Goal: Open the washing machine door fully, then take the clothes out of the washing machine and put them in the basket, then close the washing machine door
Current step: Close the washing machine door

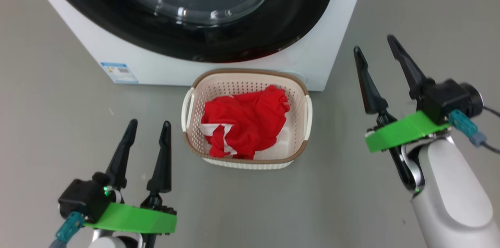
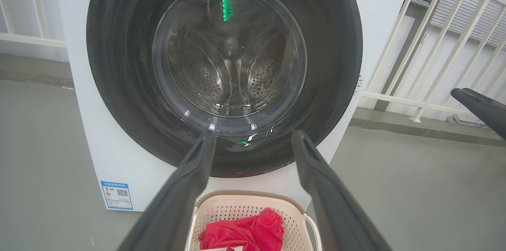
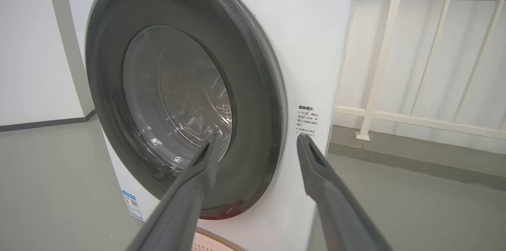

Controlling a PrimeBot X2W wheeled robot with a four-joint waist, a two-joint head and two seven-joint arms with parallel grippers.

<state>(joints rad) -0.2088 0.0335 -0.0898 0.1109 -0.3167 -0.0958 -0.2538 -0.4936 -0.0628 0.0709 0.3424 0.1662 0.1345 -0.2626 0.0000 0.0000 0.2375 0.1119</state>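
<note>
The white washing machine (image 1: 234,64) stands at the top of the head view. Its round door (image 1: 187,13), black-rimmed with a bulging glass window, lies flat against the front. That door (image 2: 225,69) (image 3: 182,108) fills much of both wrist views, the steel drum visible through the glass. On the floor just before the machine sits the cream basket (image 1: 246,80), holding the red clothes (image 1: 244,121) with white trim. My left gripper (image 1: 149,126) is open and empty, left of the basket. My right gripper (image 1: 375,49) is open and empty, raised to the basket's right.
Grey floor spreads on both sides of the basket. A white railing (image 2: 435,45) (image 3: 415,116) stands to the machine's right, against a wall. A blue label (image 1: 119,73) is stuck low on the machine's front left.
</note>
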